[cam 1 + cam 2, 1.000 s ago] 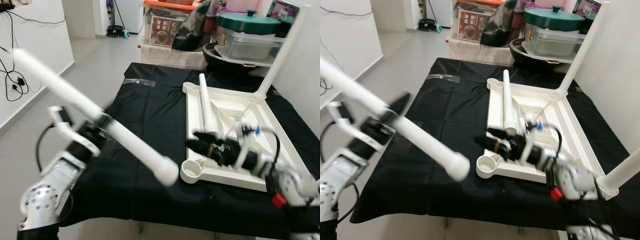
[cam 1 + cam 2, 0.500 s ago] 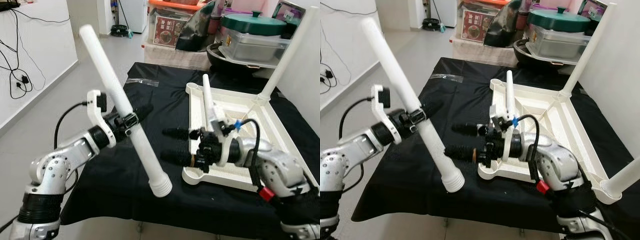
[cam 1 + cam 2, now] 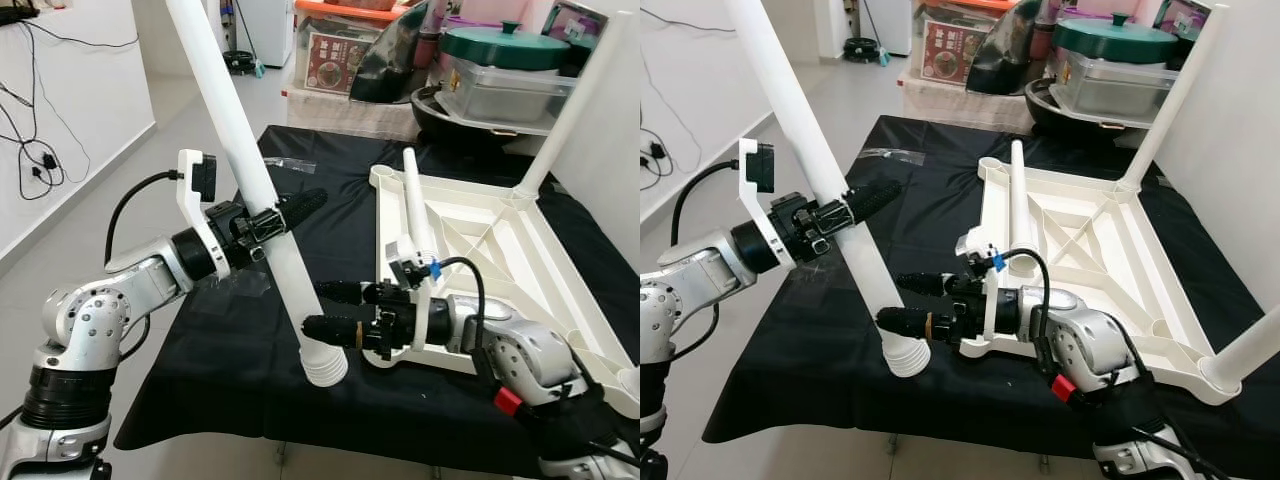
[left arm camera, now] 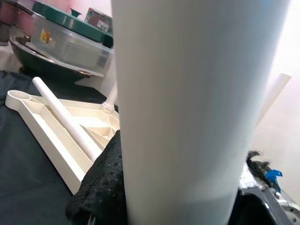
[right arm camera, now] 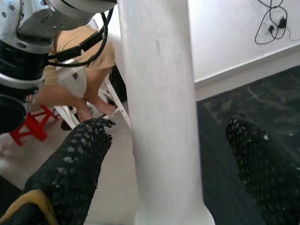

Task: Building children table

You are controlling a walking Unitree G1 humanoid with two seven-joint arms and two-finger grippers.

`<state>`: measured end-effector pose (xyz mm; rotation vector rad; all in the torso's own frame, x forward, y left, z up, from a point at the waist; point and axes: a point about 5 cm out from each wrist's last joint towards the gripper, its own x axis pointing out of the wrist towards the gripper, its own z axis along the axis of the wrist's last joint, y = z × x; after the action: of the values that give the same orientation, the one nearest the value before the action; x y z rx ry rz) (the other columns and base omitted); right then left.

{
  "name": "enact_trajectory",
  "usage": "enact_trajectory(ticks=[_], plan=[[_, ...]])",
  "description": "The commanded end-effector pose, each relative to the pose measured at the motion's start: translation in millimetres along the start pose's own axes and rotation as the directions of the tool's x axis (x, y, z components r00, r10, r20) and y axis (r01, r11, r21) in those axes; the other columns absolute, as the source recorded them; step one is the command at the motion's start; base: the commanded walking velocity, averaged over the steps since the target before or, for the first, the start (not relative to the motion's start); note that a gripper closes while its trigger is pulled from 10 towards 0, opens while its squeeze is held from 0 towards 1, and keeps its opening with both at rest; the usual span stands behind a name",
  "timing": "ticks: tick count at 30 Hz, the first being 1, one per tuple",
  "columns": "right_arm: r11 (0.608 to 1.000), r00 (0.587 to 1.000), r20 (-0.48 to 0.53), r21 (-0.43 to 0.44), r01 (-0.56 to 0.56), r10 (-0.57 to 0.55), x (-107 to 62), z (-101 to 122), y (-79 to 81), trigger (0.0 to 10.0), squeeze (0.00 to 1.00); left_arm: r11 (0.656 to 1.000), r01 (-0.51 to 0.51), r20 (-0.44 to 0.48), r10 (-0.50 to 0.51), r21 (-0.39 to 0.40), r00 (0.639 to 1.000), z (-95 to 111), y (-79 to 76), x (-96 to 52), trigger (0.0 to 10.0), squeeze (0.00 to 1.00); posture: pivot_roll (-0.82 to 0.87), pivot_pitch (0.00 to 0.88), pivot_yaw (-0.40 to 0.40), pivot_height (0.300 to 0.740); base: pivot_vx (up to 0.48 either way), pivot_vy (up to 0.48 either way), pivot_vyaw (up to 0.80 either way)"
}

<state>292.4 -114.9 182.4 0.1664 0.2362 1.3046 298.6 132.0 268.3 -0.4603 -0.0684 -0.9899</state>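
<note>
Above the desk's (image 3: 300,230) near edge, I am holding the table leg (image 3: 260,200) clamped in the left gripper (image 3: 268,222), tilted toward 11 o'clock, threaded end down, so the right gripper (image 3: 330,308), jaws wide, can straddle it beside the upturned tabletop (image 3: 520,270).

The left pincer (image 3: 270,222) has swung its table leg (image 3: 262,200) nearly upright, and the open right pincer (image 3: 328,308) now brackets its lower end

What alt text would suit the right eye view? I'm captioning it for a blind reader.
The left gripper holds a white table leg tilted over a black-covered table, while the open right gripper straddles the leg's lower end. An upturned white tabletop lies alongside, with a loose leg resting on it.
</note>
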Motion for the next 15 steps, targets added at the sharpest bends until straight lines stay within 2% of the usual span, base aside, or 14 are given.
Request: enact_trajectory(ticks=[1,2,3,5,6,7,9,10,11,12,14,15], plan=[[1.000,1.000,0.016,-0.014,0.017,-0.017,3.2,3.2,-1.7,10.0,0.00,1.000,0.006,-0.025,-0.007,-0.020,1.000,-6.9,1.3,3.5,10.0,0.00,0.06,0.000,-0.078,0.740,0.000,0.000,0.00],[1.000,0.998,0.067,-0.016,0.021,-0.020,15.9,11.9,-0.9,10.0,0.00,0.999,-0.001,-0.036,-0.001,-0.052,0.999,-16.1,3.1,5.5,10.0,0.00,0.05,0.000,-0.072,0.740,0.000,0.000,0.00],[1.000,0.998,0.067,-0.016,0.021,-0.020,15.9,11.9,-0.9,10.0,0.00,0.999,-0.001,-0.036,-0.001,-0.052,0.999,-16.1,3.1,5.5,10.0,0.00,0.05,0.000,-0.072,0.740,0.000,0.000,0.00],[1.000,0.995,0.095,-0.018,0.012,-0.011,26.7,17.9,1.5,9.9,0.00,0.998,0.000,-0.044,-0.003,-0.069,0.999,-24.3,1.5,7.9,10.0,0.00,0.05,0.000,-0.071,0.740,0.000,0.000,0.00],[1.000,0.995,0.095,-0.018,0.012,-0.011,26.7,17.9,1.5,9.9,0.00,0.998,0.000,-0.044,-0.003,-0.069,0.999,-24.3,1.5,7.9,10.0,0.00,0.05,0.000,-0.071,0.740,0.000,0.000,0.00],[1.000,0.995,0.102,-0.020,0.002,0.000,31.3,19.0,3.6,9.5,0.00,0.997,0.003,-0.046,-0.006,-0.072,0.999,-27.1,0.1,9.2,10.0,0.00,0.05,0.000,-0.075,0.740,0.000,0.000,0.00],[1.000,0.995,0.102,-0.020,0.002,0.000,31.3,19.0,3.6,9.5,0.00,0.997,0.003,-0.046,-0.006,-0.072,0.999,-27.1,0.1,9.2,10.0,0.00,0.05,0.000,-0.075,0.740,0.000,0.000,0.00],[1.000,0.995,0.101,-0.017,-0.012,0.014,36.3,17.4,6.1,9.0,0.00,0.997,0.008,-0.040,-0.011,-0.080,0.999,-28.0,-1.3,10.5,10.0,0.00,0.05,0.000,-0.079,0.740,0.000,0.000,0.00],[0.999,0.995,0.095,-0.009,-0.031,0.032,41.8,13.8,9.6,7.9,0.00,0.996,0.011,-0.036,-0.014,-0.085,0.999,-28.7,-2.5,11.5,10.0,0.00,0.06,0.000,-0.082,0.740,0.000,0.000,0.00],[0.999,0.995,0.095,-0.009,-0.031,0.032,41.8,13.8,9.6,7.9,0.00,0.996,0.011,-0.036,-0.014,-0.085,0.999,-28.7,-2.5,11.5,10.0,0.00,0.06,0.000,-0.082,0.740,0.000,0.000,0.00],[0.998,0.996,0.060,0.002,-0.059,0.059,49.1,3.2,15.9,4.9,0.00,0.996,0.009,-0.029,-0.012,-0.092,1.000,-29.4,-3.3,12.3,10.0,0.00,0.06,0.000,-0.087,0.740,0.000,0.000,0.00],[0.998,0.997,0.043,0.004,-0.067,0.067,51.0,-1.2,18.1,4.0,0.00,0.996,0.008,-0.026,-0.010,-0.093,1.000,-29.2,-3.3,11.9,10.0,0.00,0.06,0.000,-0.087,0.740,0.000,0.000,0.00]])
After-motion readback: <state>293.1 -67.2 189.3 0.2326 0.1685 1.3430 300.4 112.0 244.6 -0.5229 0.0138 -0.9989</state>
